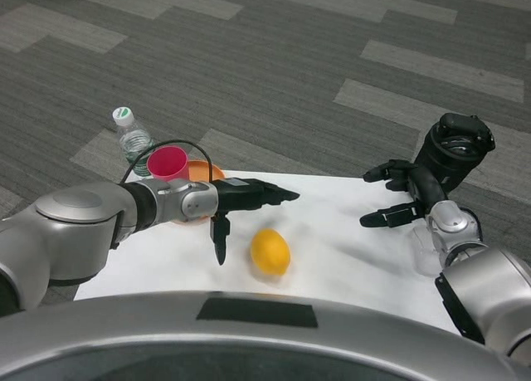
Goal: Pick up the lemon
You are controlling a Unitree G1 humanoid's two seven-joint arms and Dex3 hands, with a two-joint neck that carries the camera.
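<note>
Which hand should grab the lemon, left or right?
Probably the left hand: it hangs open right beside the lemon. The right hand sits farther off, near the table's far right edge.

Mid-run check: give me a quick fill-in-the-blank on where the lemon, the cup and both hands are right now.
1. The yellow lemon lies on the white ____.
2. The hand nearest the lemon is the robot's ____ hand.
3. The cup standing beside the clear plastic bottle is ____ in colour.
4. The black left hand and the black right hand both hold ____.

Missing words: table; left; pink; nothing
</note>
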